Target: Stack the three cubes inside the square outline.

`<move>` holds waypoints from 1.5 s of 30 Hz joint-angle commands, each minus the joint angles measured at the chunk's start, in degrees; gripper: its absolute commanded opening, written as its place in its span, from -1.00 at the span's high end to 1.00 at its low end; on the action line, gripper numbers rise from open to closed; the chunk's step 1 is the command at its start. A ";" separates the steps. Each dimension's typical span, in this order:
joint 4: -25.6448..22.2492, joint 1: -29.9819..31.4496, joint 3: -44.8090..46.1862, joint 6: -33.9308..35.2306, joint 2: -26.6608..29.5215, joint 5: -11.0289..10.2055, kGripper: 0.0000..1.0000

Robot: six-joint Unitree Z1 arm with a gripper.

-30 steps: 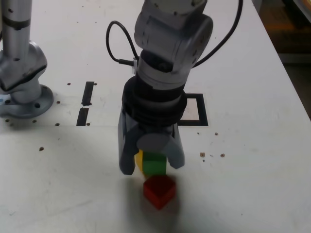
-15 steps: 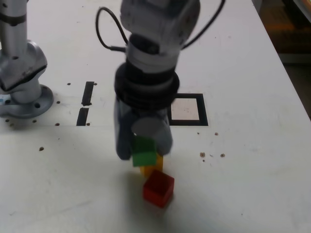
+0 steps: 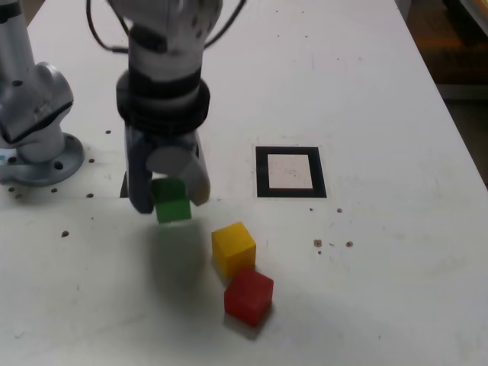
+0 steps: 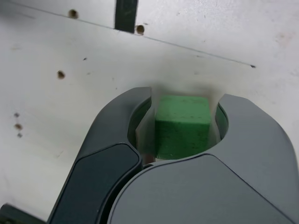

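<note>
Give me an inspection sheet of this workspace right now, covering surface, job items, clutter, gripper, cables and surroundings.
Surface: white table, scuffed, with small dark holes and specks.
Job's things: green cube held in the gripper, off the table; yellow cube and red cube on the table, close together; square outline holds nothing.
Clutter: a short black strip near the gripper; nothing else seen.
Gripper: gripper shut on the green cube, at the exterior view's left of the outline.
Cables: black cable looping by the arm.
Surroundings: grey arm base at the exterior view's left; dark floor beyond the table's right edge.
</note>
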State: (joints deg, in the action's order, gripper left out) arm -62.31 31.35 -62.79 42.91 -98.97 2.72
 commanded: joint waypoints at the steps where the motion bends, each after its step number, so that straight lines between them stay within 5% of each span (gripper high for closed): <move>1: 1.72 -0.73 1.39 -0.74 -0.56 0.24 0.44; 8: 5.54 -1.90 4.09 -2.21 -2.18 0.39 0.44; 11: 5.80 -1.90 4.16 -2.21 -2.40 0.33 0.28; 18: 6.79 -1.90 5.11 -2.56 -2.46 1.33 -0.68; 21: 5.54 -1.90 5.10 -2.57 -1.72 2.45 -0.91; 26: -2.54 -1.81 0.31 -0.58 0.02 3.14 -0.99; 30: -14.96 0.30 -13.10 3.03 -0.92 2.97 -0.99; 34: -22.50 4.98 -28.26 7.09 -5.26 2.99 -0.99; 45: -24.37 12.25 -45.50 10.68 -17.83 0.54 -1.00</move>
State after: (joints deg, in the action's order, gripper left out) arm -86.68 43.39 -96.00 53.76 -116.28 3.30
